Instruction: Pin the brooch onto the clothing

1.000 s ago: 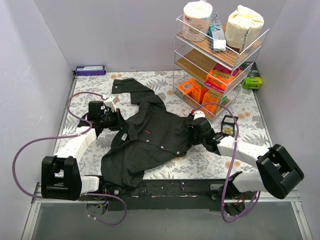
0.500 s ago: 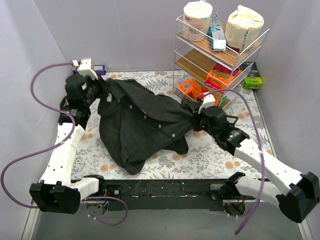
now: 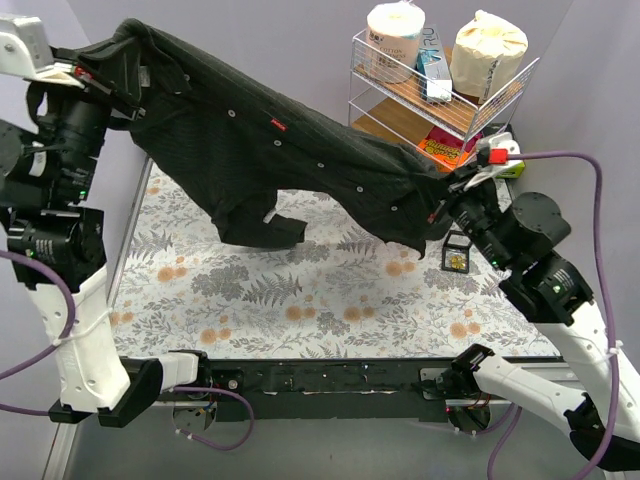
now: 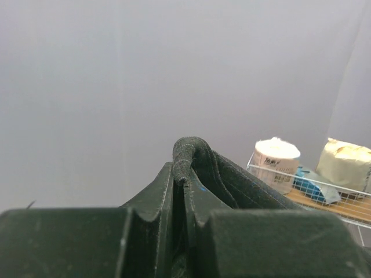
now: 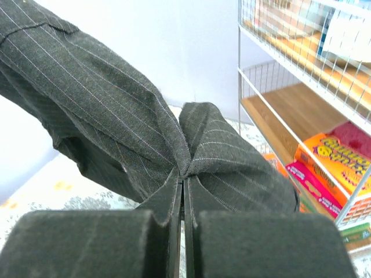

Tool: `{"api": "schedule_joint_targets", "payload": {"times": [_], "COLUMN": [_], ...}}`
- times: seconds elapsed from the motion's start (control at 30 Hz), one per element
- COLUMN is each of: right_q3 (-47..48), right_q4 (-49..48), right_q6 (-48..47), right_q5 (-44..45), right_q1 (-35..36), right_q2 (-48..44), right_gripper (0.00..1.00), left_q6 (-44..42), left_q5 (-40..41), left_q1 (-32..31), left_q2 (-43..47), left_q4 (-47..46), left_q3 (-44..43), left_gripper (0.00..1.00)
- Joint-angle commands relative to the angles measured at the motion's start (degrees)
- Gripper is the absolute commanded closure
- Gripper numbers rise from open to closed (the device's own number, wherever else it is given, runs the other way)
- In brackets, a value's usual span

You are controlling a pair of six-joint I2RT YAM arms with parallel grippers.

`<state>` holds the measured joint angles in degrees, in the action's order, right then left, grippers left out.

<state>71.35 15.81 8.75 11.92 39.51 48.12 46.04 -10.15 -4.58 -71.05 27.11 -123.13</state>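
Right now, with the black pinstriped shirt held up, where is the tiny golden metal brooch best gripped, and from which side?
Probably across its outer edges, from straight above: the brooch sits in a small black square holder on the table, whose rim likely blocks sideways approaches.

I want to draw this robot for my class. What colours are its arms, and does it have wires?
The left arm and right arm have smooth white sections joined by chunky black joints. A purple cable loops along each. There is a small red part near the right wrist. The fingers are blocky and dark, almost black.
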Motion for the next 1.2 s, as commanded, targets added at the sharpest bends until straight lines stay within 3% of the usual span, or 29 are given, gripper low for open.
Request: {"api": "schedule_joint_targets", "payload": {"times": [0.0,0.1,0.27,0.37,0.43,0.47,0.5,0.53,0.57,0.67,0.7,0.93,1.07,1.17], "right_q3": [4.8,4.0,-7.0,-19.4,-24.2,-28.0,-28.9,-29.4,-29.9,-32.7,-34.0,-36.7,-39.3,-39.8], "right_q4": [1.0,-0.7,-2.5,-6.9,-8.4,-9.5,-9.2,-8.5,-7.6,-9.3,-9.7,-10.1,-12.4,-13.8], "right_q6": [-1.8,-0.6,4.2,8.3,9.8,9.8,10.0,10.2,10.1,9.7,9.7,9.2,10.6,12.4], "right_q5": [-2.0,-3.7,-5.3,-5.1,-3.8,-3.5,-3.1,-3.1,-3.3,-4.4,-4.9,-7.5,-8.1,-8.1], "right_q1": [0.0,0.1,0.0,0.0,0.0,0.0,0.0,0.0,0.0,0.8,0.8,3.4,6.9,10.5], "right_q2": [-1.3,-1.5,0.0,1.4,2.9,4.9,6.2,7.4,9.1,9.2,9.1,7.9,9.4,11.6], "right_gripper": [0.99,0.99,0.99,0.99,0.95,0.68,0.53,0.38,0.23,0.18,0.18,0.17,0.17,0.17], "left_q6": [-1.5,-1.6,-4.9,-2.0,-1.8,-2.4,-2.4,-2.5,-2.9,-2.8,-2.5,1.7,2.8,3.4], "left_q5": [-1.3,-1.6,2.9,-5.4,-8.4,-11.6,-13.3,-14.0,-13.3,-11.6,-11.7,-11.8,-5.0,-4.4], "left_q1": [0.4,0.4,1.4,10.0,11.9,11.9,11.8,11.5,11.1,8.8,8.4,8.4,9.2,9.9], "left_q2": [-1.4,-3.8,-11.9,-20.6,-29.1,-31.6,-34.3,-36.2,-38.2,-33.4,-31.7,-17.8,-12.3,-11.7], "left_q4": [1.9,0.6,2.6,1.9,2.2,2.4,2.6,4.4,5.5,0.7,-1.3,-5.9,-5.6,-5.3], "left_q3": [-6.3,-5.5,2.1,8.0,9.0,9.6,9.8,10.0,11.4,20.4,27.3,49.6,59.4,63.8], "left_gripper": [1.0,1.0,1.0,1.0,0.66,0.38,0.08,0.02,0.02,0.02,0.02,0.02,0.02,0.02]}}
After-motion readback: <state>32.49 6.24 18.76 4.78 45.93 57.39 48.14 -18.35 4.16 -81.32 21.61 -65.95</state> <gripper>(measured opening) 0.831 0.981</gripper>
